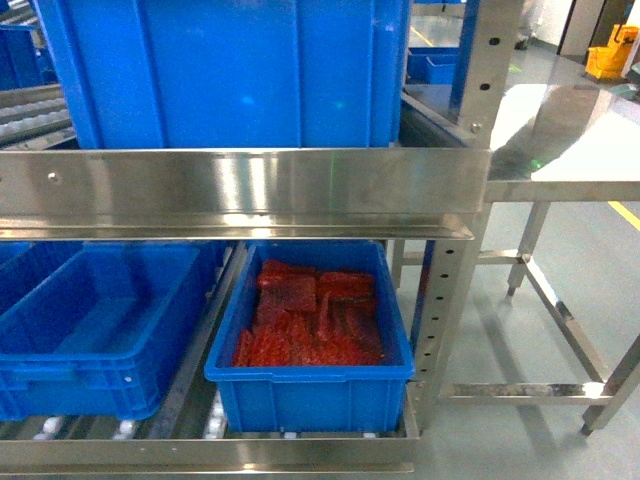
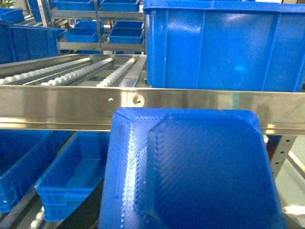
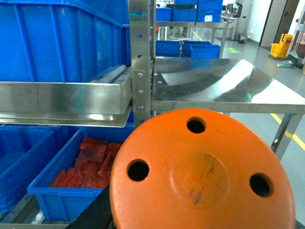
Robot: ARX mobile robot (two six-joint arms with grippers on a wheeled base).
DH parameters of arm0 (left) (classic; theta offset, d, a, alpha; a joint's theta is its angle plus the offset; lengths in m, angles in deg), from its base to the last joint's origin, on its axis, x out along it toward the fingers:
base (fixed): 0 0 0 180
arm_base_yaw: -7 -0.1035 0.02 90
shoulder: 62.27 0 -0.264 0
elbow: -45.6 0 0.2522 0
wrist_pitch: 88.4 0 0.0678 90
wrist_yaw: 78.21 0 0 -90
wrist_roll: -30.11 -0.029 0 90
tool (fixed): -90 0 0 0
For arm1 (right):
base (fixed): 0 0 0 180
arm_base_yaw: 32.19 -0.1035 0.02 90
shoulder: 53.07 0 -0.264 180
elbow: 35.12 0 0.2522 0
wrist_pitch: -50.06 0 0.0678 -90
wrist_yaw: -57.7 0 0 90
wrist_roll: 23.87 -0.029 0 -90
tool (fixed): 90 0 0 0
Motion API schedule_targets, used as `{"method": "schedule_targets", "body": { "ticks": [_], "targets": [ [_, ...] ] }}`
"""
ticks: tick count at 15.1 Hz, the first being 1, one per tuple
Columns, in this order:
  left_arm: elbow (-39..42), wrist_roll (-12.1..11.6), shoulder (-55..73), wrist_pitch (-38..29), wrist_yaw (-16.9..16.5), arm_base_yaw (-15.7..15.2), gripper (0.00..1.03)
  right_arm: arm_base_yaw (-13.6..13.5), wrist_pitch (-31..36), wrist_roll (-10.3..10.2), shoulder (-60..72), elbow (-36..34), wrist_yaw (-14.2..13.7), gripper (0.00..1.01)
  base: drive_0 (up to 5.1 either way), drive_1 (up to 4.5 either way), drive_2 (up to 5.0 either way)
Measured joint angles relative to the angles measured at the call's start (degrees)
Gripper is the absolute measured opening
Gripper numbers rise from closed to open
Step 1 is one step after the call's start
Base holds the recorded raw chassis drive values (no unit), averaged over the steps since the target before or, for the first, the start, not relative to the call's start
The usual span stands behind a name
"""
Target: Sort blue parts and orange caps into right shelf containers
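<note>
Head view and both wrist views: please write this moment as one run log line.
left wrist: blue part fills view | right wrist: orange cap fills view | lower right crate: red pieces | claws: unseen

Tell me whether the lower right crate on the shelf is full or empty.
Partly full. The lower right crate holds a layer of red pieces covering its floor, well below the rim.

1. The head view looks forward and slanting down at the steel shelf rail (image 1: 240, 190), close up, with the steel table (image 1: 570, 150) at the right.
2. The left wrist view faces the same rail (image 2: 71, 102) from near, its lower half filled by a blue part (image 2: 190, 171).
3. The right wrist view faces straight forward, an orange cap (image 3: 202, 171) blocking its foreground.
4. Head and right wrist views share the crate of red pieces (image 1: 310, 385) (image 3: 71, 195) and the table (image 3: 224, 86).
</note>
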Motion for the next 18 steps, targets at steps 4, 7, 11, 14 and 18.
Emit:
{"method": "schedule_targets", "body": {
  "ticks": [4, 7, 11, 14, 18],
  "targets": [
    [0.0, 0.0, 0.0, -0.1, 0.0, 0.0, 0.43, 0.0, -0.1, 0.0, 0.0, 0.0, 0.0, 0.45, -5.0, 2.45, 2.4],
    [0.0, 0.0, 0.0, 0.0, 0.0, 0.0, 0.43, 0.0, -0.1, 0.0, 0.0, 0.0, 0.0, 0.45, -5.1, 2.35, 2.3],
    [0.0, 0.0, 0.0, 0.0, 0.0, 0.0, 0.43, 0.0, 0.1, 0.0, 0.0, 0.0, 0.0, 0.45, -5.1, 2.35, 2.3],
    [0.0, 0.0, 0.0, -0.1, 0.1, 0.0, 0.43, 0.0, 0.1, 0.0, 0.0, 0.0, 0.0, 0.45, -5.1, 2.33, 2.3],
    [0.0, 0.0, 0.0, -0.1, 0.0, 0.0, 0.43, 0.0, -0.1, 0.0, 0.0, 0.0, 0.0, 0.45, -5.0, 2.43, 2.4]
  ]
}}
